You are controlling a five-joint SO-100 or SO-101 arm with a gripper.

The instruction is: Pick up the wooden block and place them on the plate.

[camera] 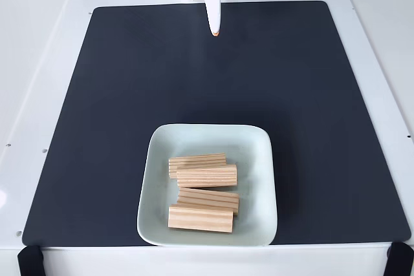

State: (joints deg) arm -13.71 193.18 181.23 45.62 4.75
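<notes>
White claw pressed together at the far edge of the mat, four wooden blocks on the plate.

The white claw [215,30] points down the fixed view, its orange-tipped fingers closed on nothing, well apart from everything else. It hangs over the dark grey rectangular mat [129,95] that covers the white desk [32,63]. Near the mat's front edge sits the pale mint-white square glossy plate [259,159], holding four small light-wood rectangular blocks [207,176], lying lengthwise across, touching and partly overlapping.

Bright, even, diffuse light fills the fixed view. The white counter [39,63] is almost washed out along its edges. The dark mat [129,82] shows no glare. The plate [259,159] carries soft sheen, with faint shadows between blocks. Focus is sharp throughout.
</notes>
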